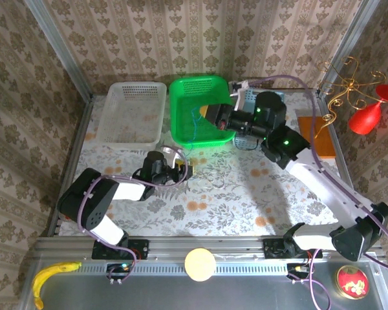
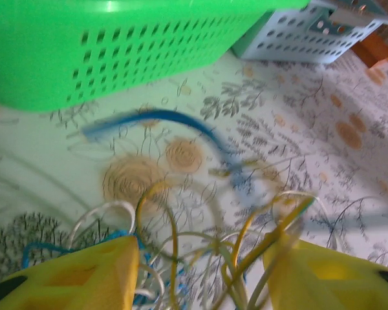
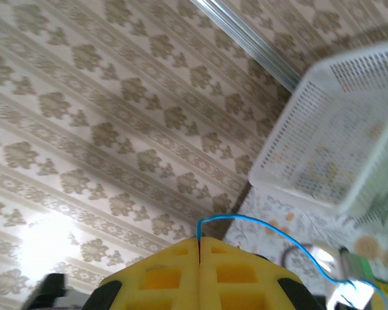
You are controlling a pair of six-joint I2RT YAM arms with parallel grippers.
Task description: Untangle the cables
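Above the green basket (image 1: pixel 179 97) our right gripper (image 3: pixel 199 243) pinches the blue cable (image 3: pixel 271 227); our left gripper (image 2: pixel 204 258) gapes wide around an unresolved tangle (image 2: pixel 173 252).

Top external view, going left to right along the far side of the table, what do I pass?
White basket → green basket → pale blue basket → orange board → red goblet.
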